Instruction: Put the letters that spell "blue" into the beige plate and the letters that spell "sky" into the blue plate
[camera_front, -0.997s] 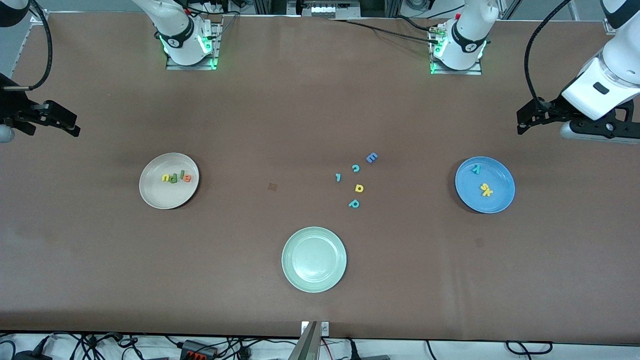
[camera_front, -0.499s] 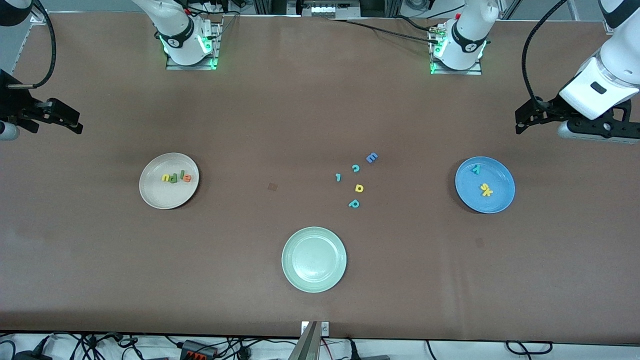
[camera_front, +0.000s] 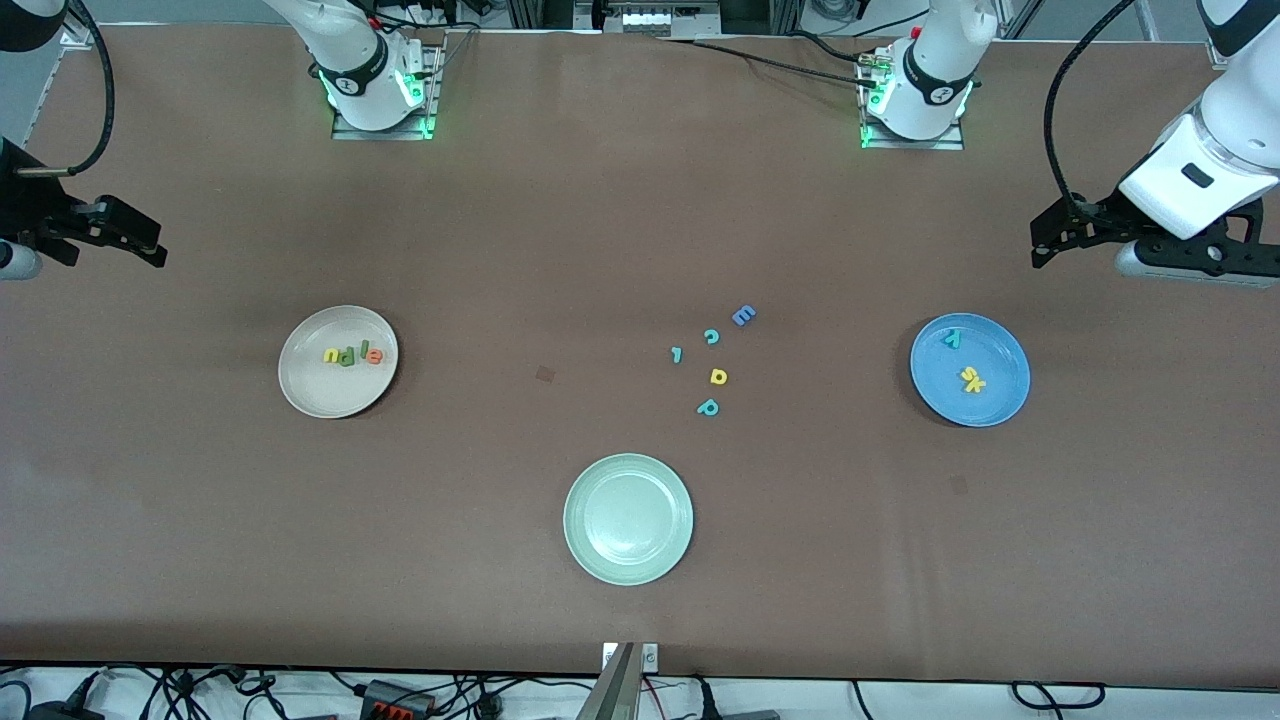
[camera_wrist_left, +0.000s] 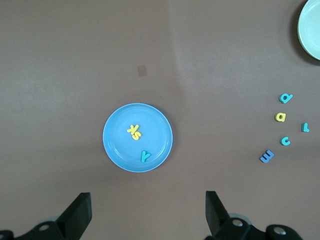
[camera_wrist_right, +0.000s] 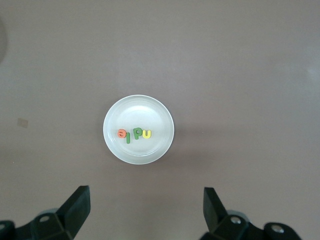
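Observation:
The beige plate (camera_front: 300, 390) (camera_wrist_right: 120, 150) lies toward the right arm's end and holds the yellow u (camera_front: 331, 355), green b (camera_front: 347, 357), green l (camera_front: 361, 353) and orange e (camera_front: 374, 356) in a row. The blue plate (camera_front: 935, 400) (camera_wrist_left: 117, 145) lies toward the left arm's end, with the yellow s and k (camera_front: 972, 380) (camera_wrist_left: 134, 132) touching and the teal y (camera_front: 953, 339) near its rim. My right gripper (camera_front: 155, 255) (camera_wrist_right: 146, 212) hangs open and empty over bare table by the beige plate. My left gripper (camera_front: 1040, 245) (camera_wrist_left: 148, 215) hangs open and empty over bare table by the blue plate.
A pale green plate (camera_front: 628, 518) with nothing in it sits nearest the front camera. Loose letters lie mid-table: a blue m (camera_front: 743, 316), teal c (camera_front: 711, 337), teal l (camera_front: 677, 354), yellow a (camera_front: 718, 376) and teal p (camera_front: 708, 407).
Both arms have drifted slightly, each staying at its own end of the table. Plates and letters have not moved.

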